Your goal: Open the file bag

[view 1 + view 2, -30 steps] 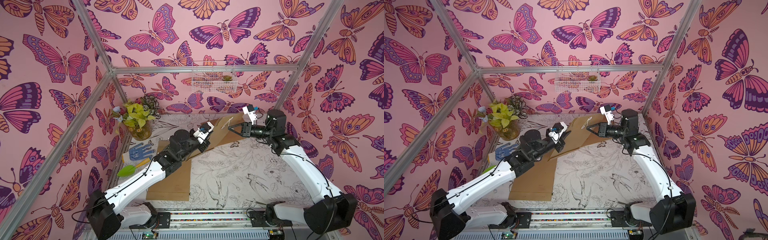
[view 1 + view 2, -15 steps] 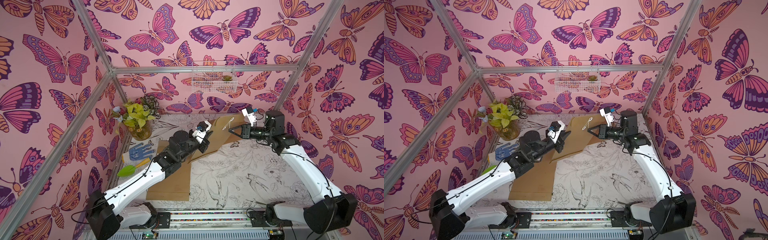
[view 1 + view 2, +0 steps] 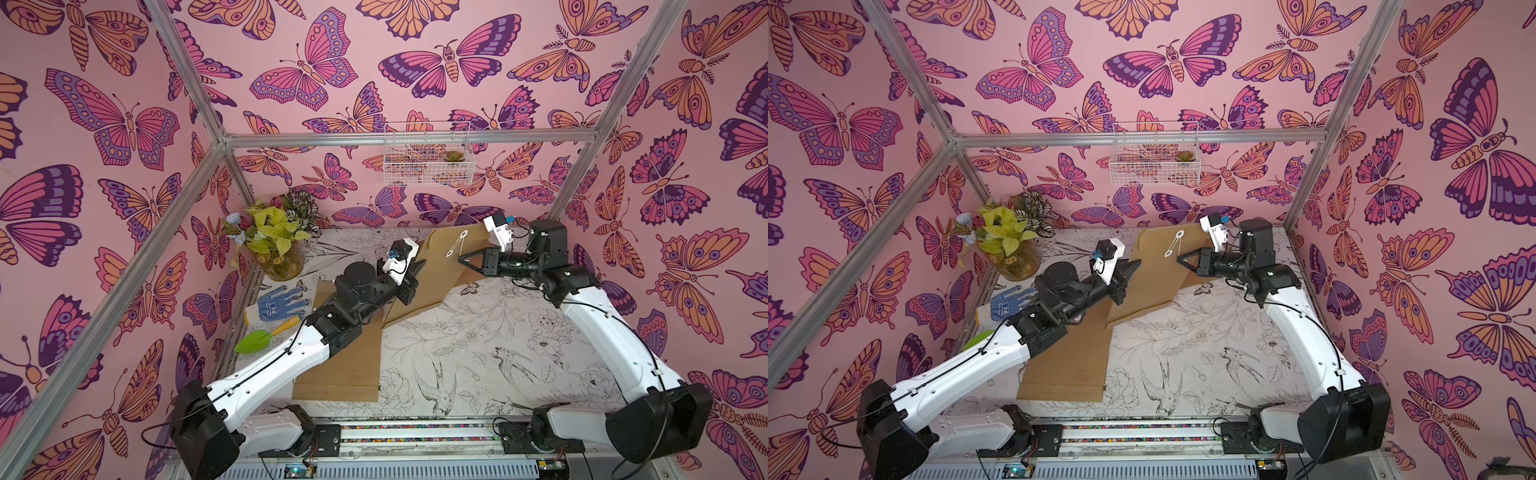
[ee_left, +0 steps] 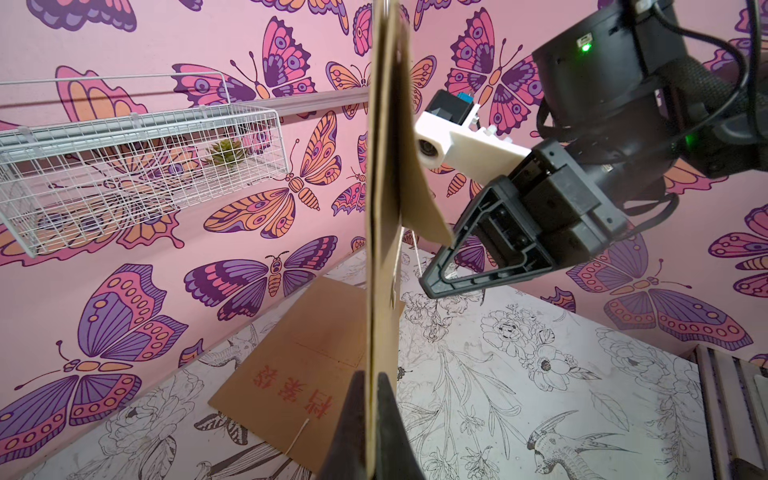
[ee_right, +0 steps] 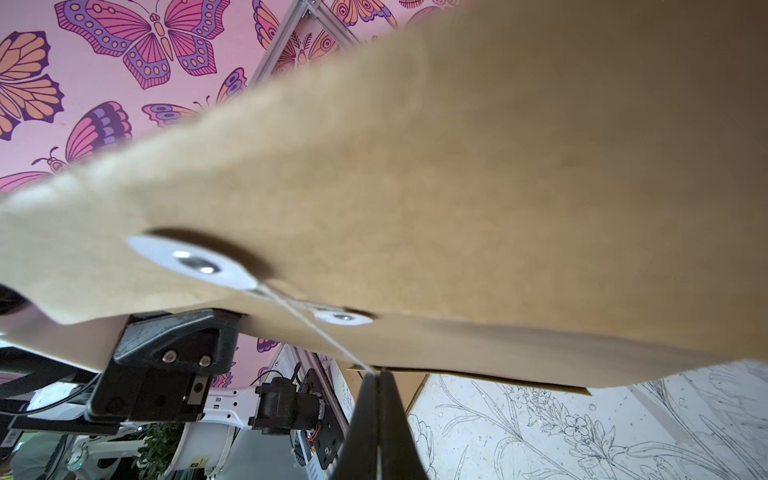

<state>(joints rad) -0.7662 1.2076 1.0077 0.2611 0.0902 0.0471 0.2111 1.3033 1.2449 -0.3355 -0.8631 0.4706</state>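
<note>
1. Over the last second the left gripper [image 3: 419,264] rose a little. The right gripper [image 3: 461,259] stayed almost where it was.
2. The file bag [image 3: 440,270] turned a little with the left arm, and its upper edge stayed at about the same height in both top views. It now stood steeply, with its lower corner near or on the table [image 3: 498,353]; we could not tell which.
3. The left gripper was closed on the bag's near edge, and its fingers [image 4: 386,399] pinched the paper from both sides.
4. The right gripper was fully closed on the string [image 5: 316,328], which entered between its tips in the right wrist view.
5. The string ran tight from the flap's disc [image 5: 195,264] straight to that gripper.
6. We could not tell whether any turn was still wound round the lower disc.
7. In the left wrist view the flap [image 4: 419,195] stood slightly off the bag's body, so we judged the closure to be loosening.
8. We judged the task to be partway done: the bag was held and the string under tension, but the flap was not yet folded back.
9. A second bag [image 3: 345,365] lay flat under the left arm and seemed to play no part.
</note>
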